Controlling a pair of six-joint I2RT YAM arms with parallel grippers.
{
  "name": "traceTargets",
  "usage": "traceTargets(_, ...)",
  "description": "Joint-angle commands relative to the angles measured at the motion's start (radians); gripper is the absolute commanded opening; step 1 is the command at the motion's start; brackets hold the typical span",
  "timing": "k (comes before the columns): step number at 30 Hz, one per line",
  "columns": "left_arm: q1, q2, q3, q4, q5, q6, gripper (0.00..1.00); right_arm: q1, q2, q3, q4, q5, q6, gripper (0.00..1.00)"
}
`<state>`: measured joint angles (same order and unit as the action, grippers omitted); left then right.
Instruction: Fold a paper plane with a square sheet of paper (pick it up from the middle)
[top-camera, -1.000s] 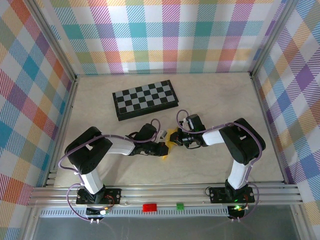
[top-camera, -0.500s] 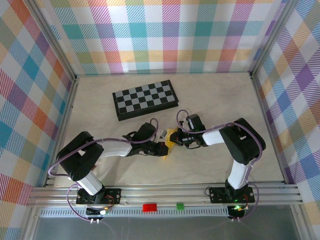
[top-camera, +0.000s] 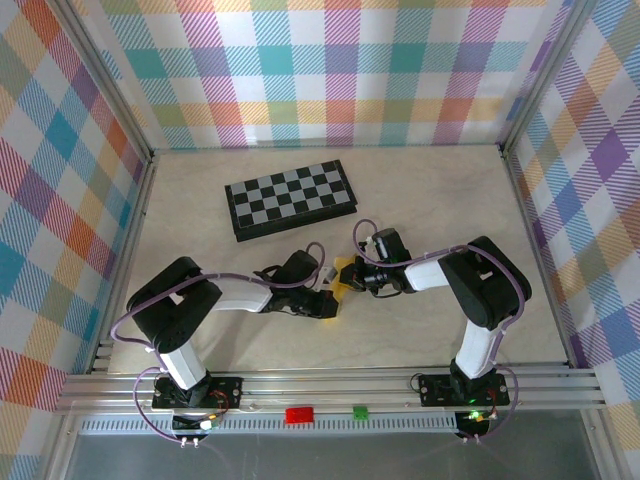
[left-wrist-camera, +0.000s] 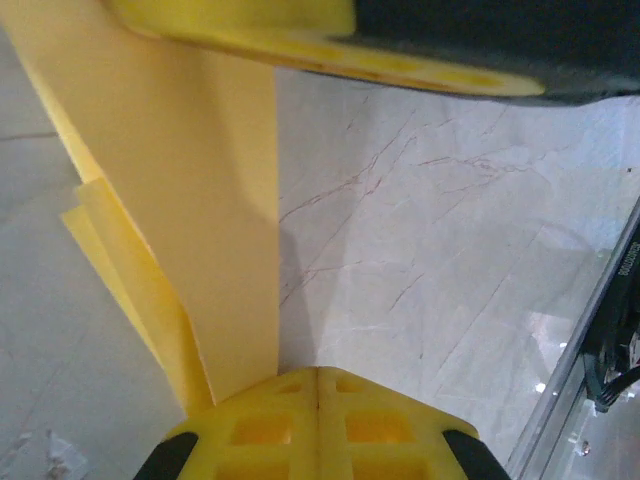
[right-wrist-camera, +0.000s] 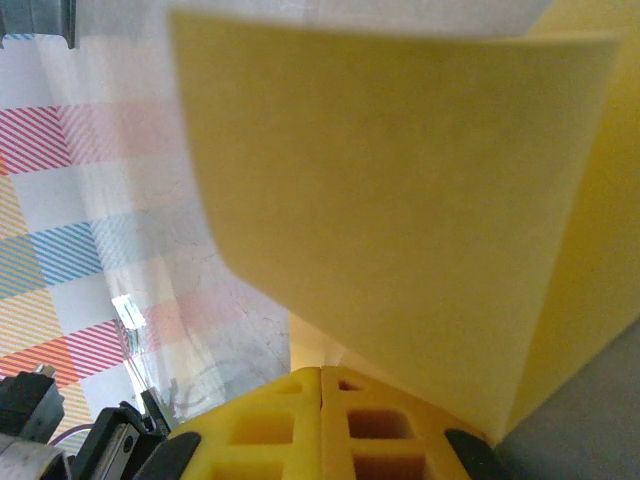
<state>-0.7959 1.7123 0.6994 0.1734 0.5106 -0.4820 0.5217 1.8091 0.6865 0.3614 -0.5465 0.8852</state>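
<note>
Paper, thin and plain yellow, hangs between the two arms near the middle of the surface (top-camera: 420, 190), nearer the near edge than the chessboard (top-camera: 290, 198), which lies flat towards the far edge, left of centre and well apart from it. From above, the sheet of paper (top-camera: 343, 280) shows as a small yellow patch, mostly covered by the two wrists. Its visible part runs roughly from the near side to the far side, and no pointed end can be made out.

The left end effector (top-camera: 328, 298) reaches in from the left and the right end effector (top-camera: 356, 278) from the right, almost meeting.

In the left wrist view the left end effector (left-wrist-camera: 318, 400) has its yellow pads pressed together on the sheet of paper (left-wrist-camera: 200, 200). From there the paper stretches as a long band up to the upper left. It is folded: several layers fan out along its left edge, and one straight crisp edge runs down its right side.

In the right wrist view the right end effector (right-wrist-camera: 320, 405) is likewise clamped tight on the sheet of paper (right-wrist-camera: 400, 200). A broad, smooth yellow panel rises from the pads, with a straight top edge and a second layer behind it at the right.
</note>
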Motion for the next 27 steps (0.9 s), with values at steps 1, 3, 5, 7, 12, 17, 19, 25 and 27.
traceTargets(1,-0.006,-0.024,-0.071,0.0,0.002,-0.03,0.01,-0.006,0.029,-0.025,-0.135,0.112,-0.005,0.04)
traceTargets(3,-0.006,-0.043,-0.106,0.024,0.005,-0.053,0.01,-0.006,0.031,-0.025,-0.135,0.112,-0.005,0.04)
traceTargets(5,-0.005,-0.059,-0.135,0.023,0.0,-0.059,0.01,-0.006,0.03,-0.025,-0.133,0.111,-0.005,0.04)
traceTargets(7,-0.006,-0.076,-0.163,0.024,0.0,-0.062,0.01,-0.006,0.03,-0.026,-0.132,0.11,-0.005,0.04)
traceTargets(12,-0.008,-0.113,-0.218,0.024,0.033,-0.065,0.01,-0.006,0.03,-0.029,-0.134,0.111,-0.006,0.04)
traceTargets(17,-0.007,-0.196,-0.258,-0.088,-0.023,-0.029,0.01,-0.006,0.029,-0.028,-0.135,0.111,-0.006,0.04)
traceTargets(19,-0.007,-0.253,-0.264,-0.125,-0.056,-0.018,0.0,-0.006,0.029,-0.027,-0.132,0.111,-0.004,0.04)
traceTargets(25,-0.007,-0.326,-0.184,-0.106,-0.081,-0.023,0.01,-0.006,0.034,-0.022,-0.114,0.101,0.009,0.04)
traceTargets(27,-0.005,-0.291,-0.141,-0.073,-0.087,-0.029,0.01,-0.006,0.035,-0.023,-0.112,0.102,0.01,0.04)
